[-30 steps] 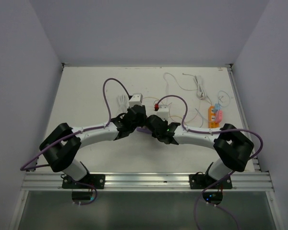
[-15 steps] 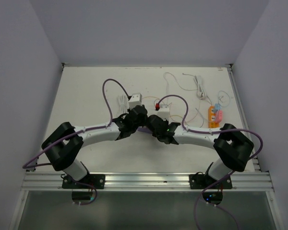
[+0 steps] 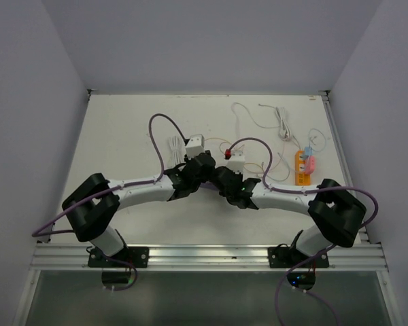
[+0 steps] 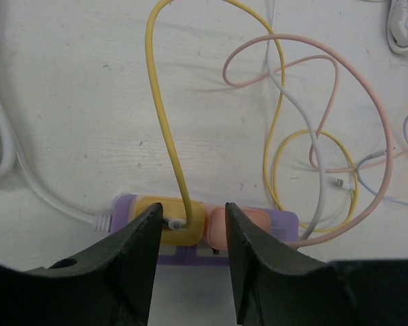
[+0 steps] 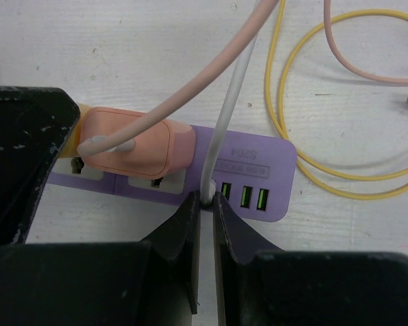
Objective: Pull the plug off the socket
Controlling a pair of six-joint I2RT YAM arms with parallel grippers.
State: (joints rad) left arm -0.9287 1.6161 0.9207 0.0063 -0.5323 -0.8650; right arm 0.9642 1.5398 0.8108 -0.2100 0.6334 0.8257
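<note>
Two arms reach in from the near edge of the tabletop and meet near its middle in the top view. The left claw and the right claw sit just beside each other. What lies under them is hidden there. Loose cables trail across the far right of the surface.

From the left wrist, a purple power strip lies flat with a yellow plug and a pink plug seated side by side in it. The left claw's two fingers stand apart with a clear gap over the seam between the two plugs. Whether they press on either plug cannot be told. A yellow cable rises from the yellow plug.

From the right wrist, the pink plug sits in the strip at the left. A white cable enters a small port just left of three green-lit ports. The right claw is drawn almost fully together, its tips pinching the white cable's end where it meets the strip.
</note>
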